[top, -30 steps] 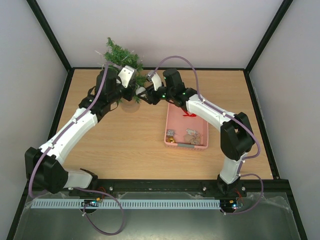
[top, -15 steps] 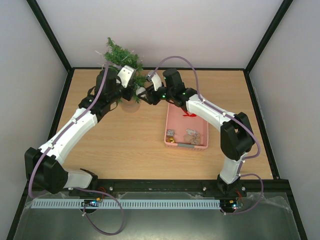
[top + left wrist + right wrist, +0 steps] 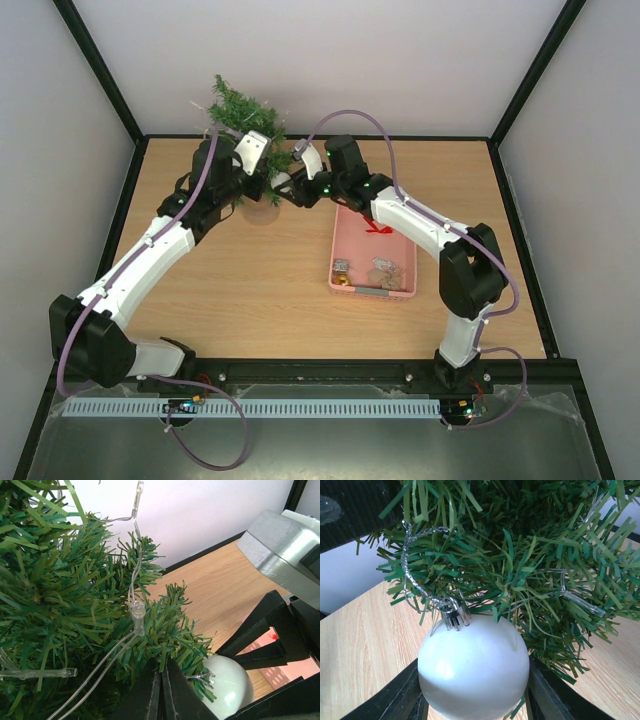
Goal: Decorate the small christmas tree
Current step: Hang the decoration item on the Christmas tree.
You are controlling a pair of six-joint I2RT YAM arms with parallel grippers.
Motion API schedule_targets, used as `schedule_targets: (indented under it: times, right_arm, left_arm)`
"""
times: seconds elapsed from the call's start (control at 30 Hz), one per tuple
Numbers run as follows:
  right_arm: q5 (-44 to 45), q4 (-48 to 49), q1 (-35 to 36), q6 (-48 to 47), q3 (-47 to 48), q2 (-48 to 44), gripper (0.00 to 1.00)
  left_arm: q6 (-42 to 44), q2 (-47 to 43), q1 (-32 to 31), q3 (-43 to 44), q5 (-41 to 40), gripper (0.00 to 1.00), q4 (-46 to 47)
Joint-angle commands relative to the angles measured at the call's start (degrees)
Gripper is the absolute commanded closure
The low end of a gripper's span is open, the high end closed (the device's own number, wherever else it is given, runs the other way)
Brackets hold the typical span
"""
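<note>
Your table [image 3: 260, 290] is a light wood-grain board, closed in by plain white walls [image 3: 350, 60] with a black frame [image 3: 300, 137] along its edges. Both arms are bolted at the near edge, in front of a grey metal strip [image 3: 300, 445].

On the right half of the table lies a pink basket [image 3: 334, 250], long side running away from you. A red bow [image 3: 378, 229] sits at its far end. A few small trinkets [image 3: 383, 268] lie at its near end, too small to name.

The small christmas tree [image 3: 240, 105] stands upright at the far left of the table, close to the back wall, with both arms reaching in to it from either side. A light string [image 3: 137, 612] of clear wire and tiny bulbs runs through its branches.

Your left fingers [image 3: 147, 695] are pressed together, their tips pushed in among the lower needles. You cannot tell from the wrist view whether any needle is pinched between them.

Your right fingers [image 3: 547, 697] are clamped on a white ball [image 3: 470, 665], one on each side of it, just under a branch on the tree's right side. The ball's silver loop [image 3: 410, 565] rises from its cap and goes around that branch. The ball hangs clear of the table, just beside the left fingers.
</note>
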Motion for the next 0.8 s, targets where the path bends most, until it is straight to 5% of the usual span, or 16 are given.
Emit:
schedule_targets:
  times: [0.0, 0.77]
  right_arm:
    - [0.42, -0.84, -0.31, -0.73, 2.18, 1.06, 0.55]
    - [0.49, -2.39, -0.31, -0.82, 1.52, 2.43, 0.55]
  left_arm:
    - [1.13, -0.44, -0.23, 0.49, -1.14, 0.97, -0.61]
    - [1.73, -1.05, -0.23, -0.5, -0.79, 0.98, -1.05]
